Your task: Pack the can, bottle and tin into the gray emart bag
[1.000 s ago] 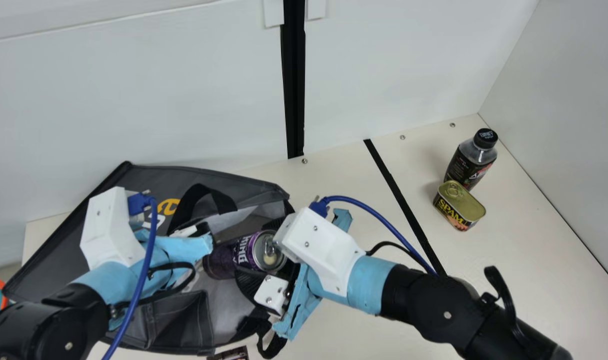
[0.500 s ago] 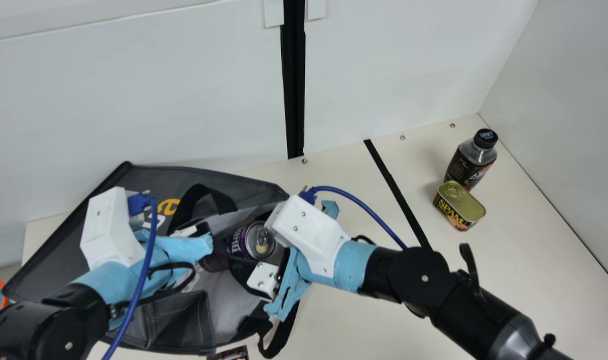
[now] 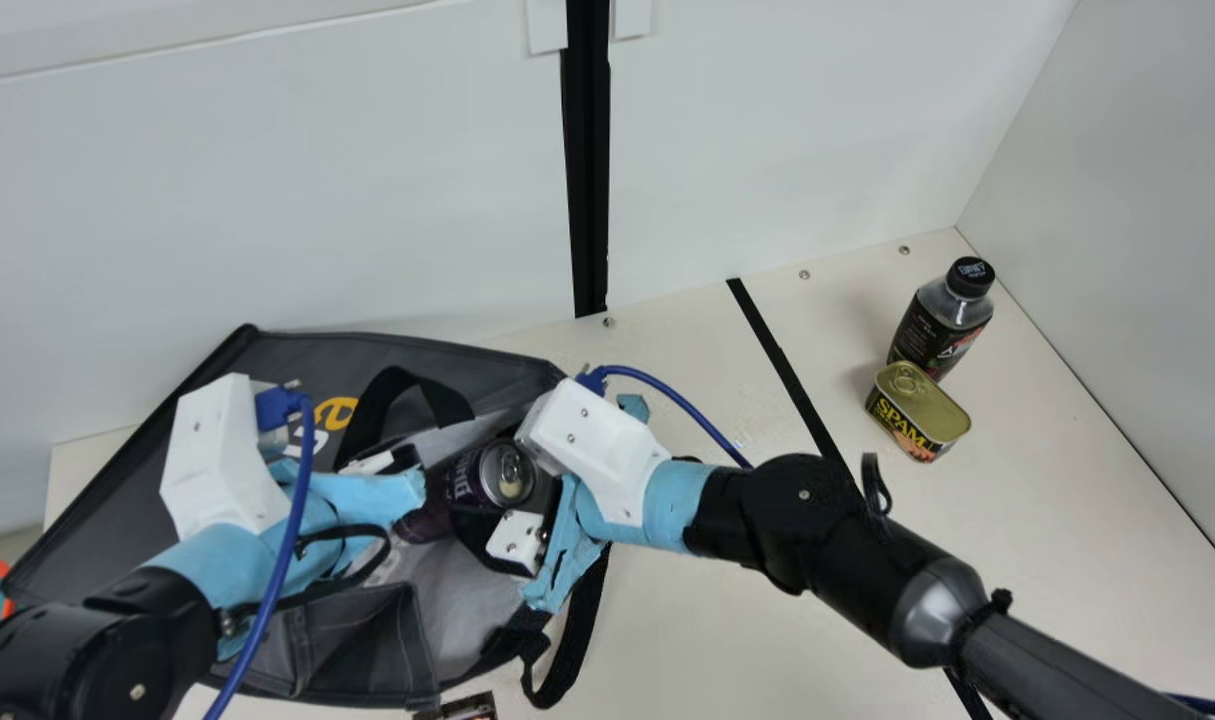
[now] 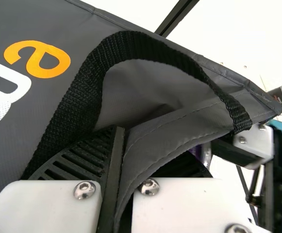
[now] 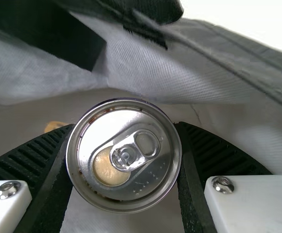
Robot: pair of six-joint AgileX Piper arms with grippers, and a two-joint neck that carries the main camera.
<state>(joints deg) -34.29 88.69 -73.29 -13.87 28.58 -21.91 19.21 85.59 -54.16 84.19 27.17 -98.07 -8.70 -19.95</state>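
One can (image 3: 505,472) clamped between my right gripper's (image 3: 487,490) fingers, inside the mouth of the gray emart bag (image 3: 297,365), lower left of main view. Vs a second ago, both sit farther left, slightly higher in frame. My left gripper (image 3: 397,466) is unmoved, pinching the bag's rim. Bottle (image 3: 929,330) and tin (image 3: 922,415) unchanged at right, outside the bag.

The right gripper (image 3: 479,485) has its ribbed fingers (image 5: 218,150) apart, its arm (image 3: 847,520) slanting behind; near it, the left gripper (image 3: 362,495) has fingers (image 4: 85,158) nearly meeting.
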